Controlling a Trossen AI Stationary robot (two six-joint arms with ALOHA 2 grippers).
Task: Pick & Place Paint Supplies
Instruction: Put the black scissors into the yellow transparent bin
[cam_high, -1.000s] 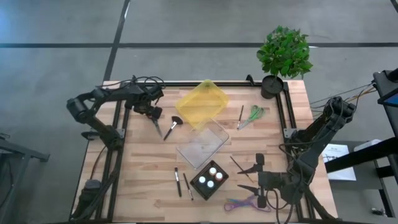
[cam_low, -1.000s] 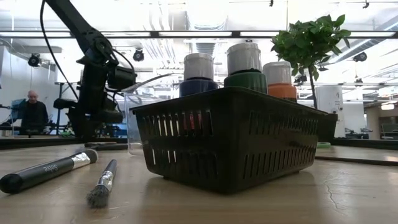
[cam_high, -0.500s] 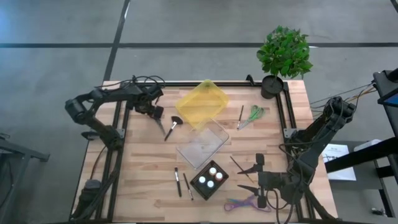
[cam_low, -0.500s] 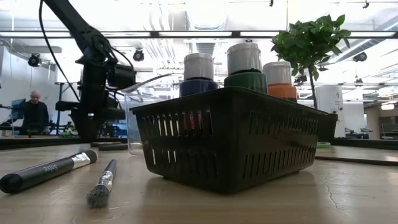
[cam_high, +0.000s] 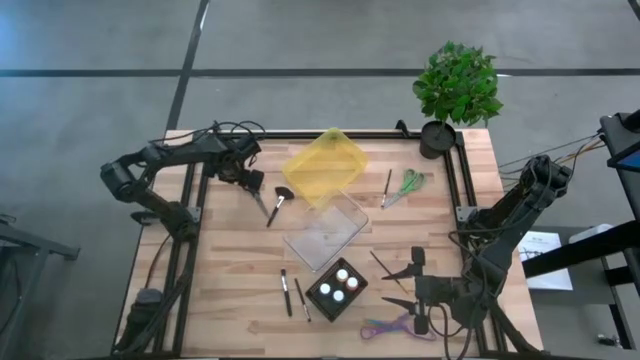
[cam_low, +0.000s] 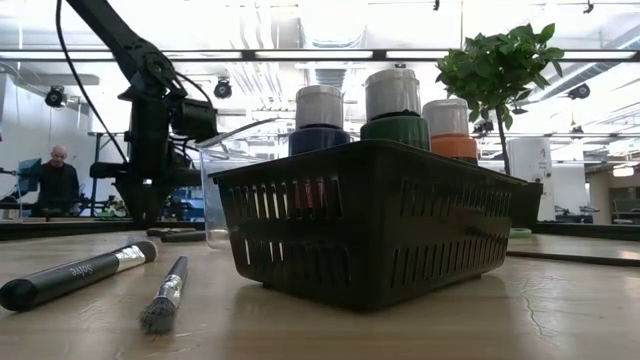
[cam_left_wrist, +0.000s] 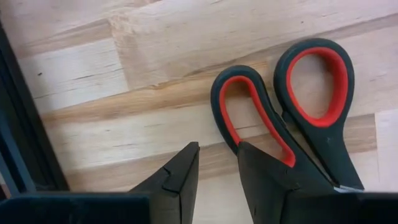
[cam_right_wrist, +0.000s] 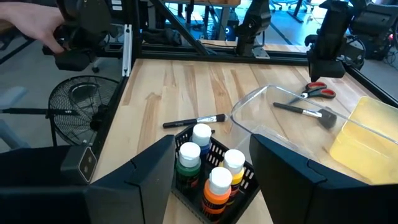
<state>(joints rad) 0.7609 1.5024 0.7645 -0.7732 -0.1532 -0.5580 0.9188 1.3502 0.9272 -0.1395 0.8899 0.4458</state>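
White-capped paint bottles, green (cam_right_wrist: 188, 165), blue (cam_low: 319, 130) and orange (cam_right_wrist: 216, 191), stand in a black basket (cam_high: 337, 288). Two brushes (cam_high: 293, 296) lie flat on the table left of the basket, and another (cam_high: 277, 205) lies by the red-handled scissors (cam_left_wrist: 311, 124). My left gripper (cam_left_wrist: 217, 177) points down at the far left over the scissors' handles, slightly open, with bare wood in the gap. My right gripper (cam_right_wrist: 211, 168) stands open near the front right, raised and facing the basket.
A clear box (cam_high: 325, 232) and a yellow lid (cam_high: 325, 165) lie mid-table. Green scissors (cam_high: 410, 182) and a brush (cam_high: 387, 187) lie far right below a potted plant (cam_high: 455, 90). Purple scissors (cam_high: 390, 327) lie near the front edge. A person (cam_low: 55, 180) sits beyond the table.
My left gripper has tipped a little over the red-handled scissors without leaving its place. The scissors and the brush beside them have moved slightly.
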